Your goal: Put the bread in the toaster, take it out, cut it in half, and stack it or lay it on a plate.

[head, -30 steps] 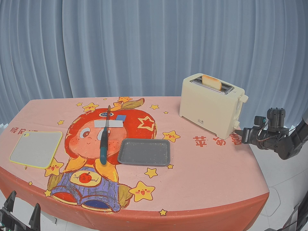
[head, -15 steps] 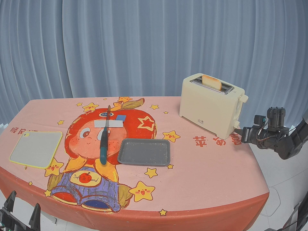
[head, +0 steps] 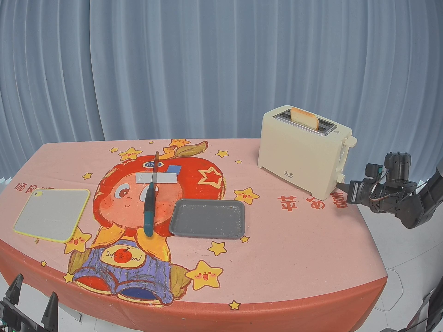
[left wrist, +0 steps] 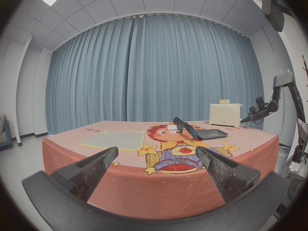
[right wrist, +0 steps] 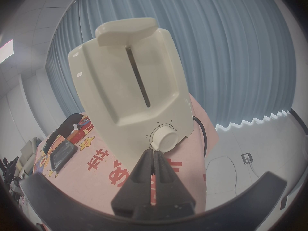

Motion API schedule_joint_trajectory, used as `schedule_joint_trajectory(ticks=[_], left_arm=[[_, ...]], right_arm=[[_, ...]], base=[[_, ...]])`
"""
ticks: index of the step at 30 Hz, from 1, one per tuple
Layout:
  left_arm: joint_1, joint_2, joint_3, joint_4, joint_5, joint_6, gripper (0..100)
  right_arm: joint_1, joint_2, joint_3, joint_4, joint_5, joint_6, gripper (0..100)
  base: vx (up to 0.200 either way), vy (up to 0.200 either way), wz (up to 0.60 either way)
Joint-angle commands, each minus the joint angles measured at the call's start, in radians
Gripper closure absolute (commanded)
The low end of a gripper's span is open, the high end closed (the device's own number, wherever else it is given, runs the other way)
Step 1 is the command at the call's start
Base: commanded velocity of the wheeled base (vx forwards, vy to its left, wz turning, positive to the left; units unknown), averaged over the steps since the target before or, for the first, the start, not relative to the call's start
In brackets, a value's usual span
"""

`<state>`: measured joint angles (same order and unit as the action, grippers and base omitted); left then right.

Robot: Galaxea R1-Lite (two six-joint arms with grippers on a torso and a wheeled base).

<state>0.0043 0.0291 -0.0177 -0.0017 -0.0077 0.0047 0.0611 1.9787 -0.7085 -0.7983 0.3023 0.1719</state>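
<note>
Bread point(head: 304, 117) stands in the toaster point(head: 300, 155) at the right rear of the table point(head: 295, 254). The knife point(head: 150, 199) lies between cutting board point(head: 51, 214) and tray point(head: 207, 218)

The toaster point(head: 302, 155) is hiding the lower part of the bread point(head: 304, 117) in its slot. The head view's bottom edge is cutting off the left gripper point(head: 36, 286) below its fingers point(head: 50, 307), and its right edge is cropping the right arm point(head: 415, 204).
</note>
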Motion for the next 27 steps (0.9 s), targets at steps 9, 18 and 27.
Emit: schedule_joint_trajectory(ticks=[9,18,27], left_arm=[[0.000,0.002,0.018,-0.001,0.000,0.000,0],[0.000,0.002,0.018,0.000,0.000,0.000,0],[0.000,0.000,0.018,0.000,0.000,0.000,0]], right_arm=[[0.014,-0.006,0.020,0.002,-0.002,-0.002,100],[0.013,-0.006,0.024,0.002,-0.002,-0.003,100],[0.019,-0.049,0.044,0.002,-0.026,-0.008,100]], base=[[0.000,0.000,0.00],[0.000,0.000,0.00],[0.000,0.000,0.00]])
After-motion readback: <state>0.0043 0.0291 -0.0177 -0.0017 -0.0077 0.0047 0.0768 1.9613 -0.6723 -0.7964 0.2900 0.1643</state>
